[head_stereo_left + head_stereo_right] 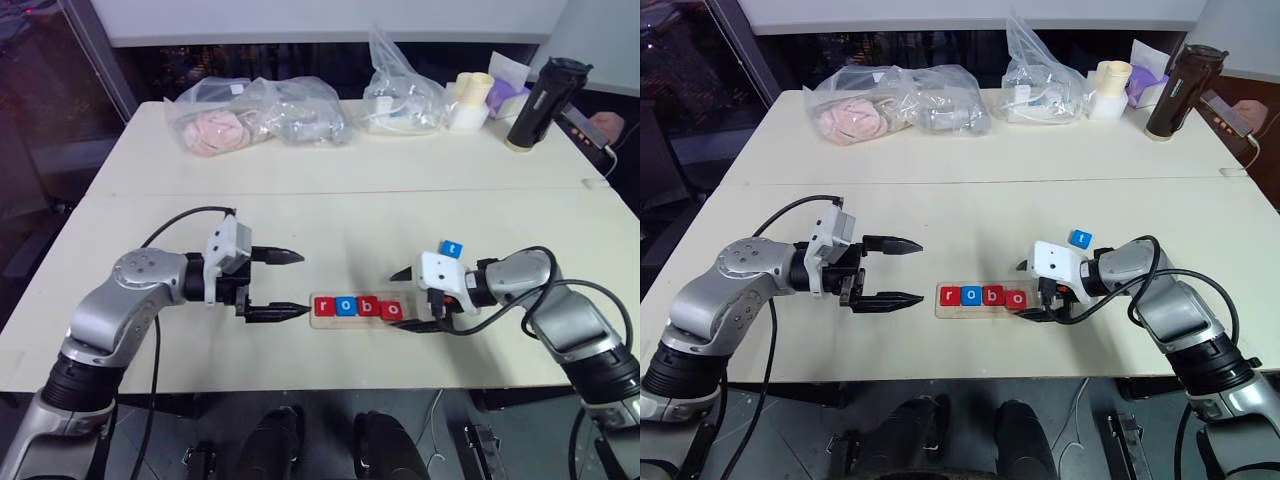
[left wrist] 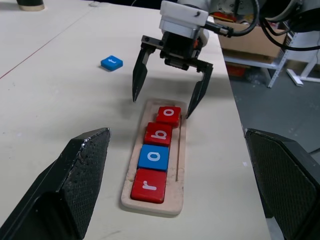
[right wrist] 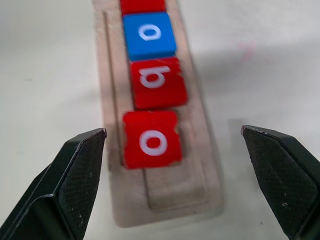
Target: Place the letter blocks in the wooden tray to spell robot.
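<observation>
The wooden tray (image 1: 405,318) lies near the table's front edge. It holds the letter blocks red r (image 1: 323,305), blue o (image 1: 346,306), red b (image 1: 369,306) and red o (image 1: 391,310) in a row. The last red o (image 3: 151,139) sits slightly askew, and the tray's right end (image 3: 175,195) is bare. A blue t block (image 1: 452,249) lies on the table behind my right wrist. My right gripper (image 1: 408,300) is open, its fingers straddling the tray's right end with nothing held. Left of the tray, my left gripper (image 1: 301,284) is open, pointing at the tray's left end.
Clear plastic bags (image 1: 255,115) of items lie along the table's far side, with another bag (image 1: 405,95), cups (image 1: 470,100) and a black bottle (image 1: 540,100) at the back right. A person's hand (image 1: 605,125) shows there, beside a power strip.
</observation>
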Controlling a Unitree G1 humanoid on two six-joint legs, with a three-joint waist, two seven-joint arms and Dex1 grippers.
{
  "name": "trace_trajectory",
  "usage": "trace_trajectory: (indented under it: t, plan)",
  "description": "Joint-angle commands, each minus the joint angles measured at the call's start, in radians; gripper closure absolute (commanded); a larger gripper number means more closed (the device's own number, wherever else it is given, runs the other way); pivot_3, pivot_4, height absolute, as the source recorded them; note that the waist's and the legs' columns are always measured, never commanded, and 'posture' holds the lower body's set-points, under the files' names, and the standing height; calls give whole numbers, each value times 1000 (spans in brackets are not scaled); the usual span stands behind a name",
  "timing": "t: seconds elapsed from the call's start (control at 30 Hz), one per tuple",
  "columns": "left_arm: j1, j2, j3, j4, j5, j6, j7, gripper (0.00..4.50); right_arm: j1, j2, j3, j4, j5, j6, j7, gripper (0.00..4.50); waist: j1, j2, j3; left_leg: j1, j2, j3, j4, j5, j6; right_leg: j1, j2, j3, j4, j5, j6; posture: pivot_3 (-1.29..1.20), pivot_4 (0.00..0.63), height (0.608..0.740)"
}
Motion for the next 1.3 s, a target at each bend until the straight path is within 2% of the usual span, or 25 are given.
trace_trajectory:
  t: [0.03,0.3,0.73,1.3]
  plan:
    - [-4,2,7,-22,-8,-3,0,0,-36,13,-7,3,-6,-24,-11,37,0,0,0,0,0,0,0,0,0,0,0,0,0,0,0,0,150,738]
    - [-1,1,7,-27,-9,-1,6,0,-46,25,-2,15,-14,-39,-12,37,0,0,0,0,0,0,0,0,0,0,0,0,0,0,0,0,150,738]
    - [-5,-8,0,-18,-4,-9,6,0,4,-55,-55,-33,11,-14,12,37,1,0,0,0,0,0,0,0,0,0,0,0,0,0,0,0,150,738]
    - [-13,-10,3,-8,1,-10,3,0,-8,-14,-42,-1,13,-8,-13,37,0,0,0,0,0,0,0,0,0,0,0,0,0,0,0,0,150,738]
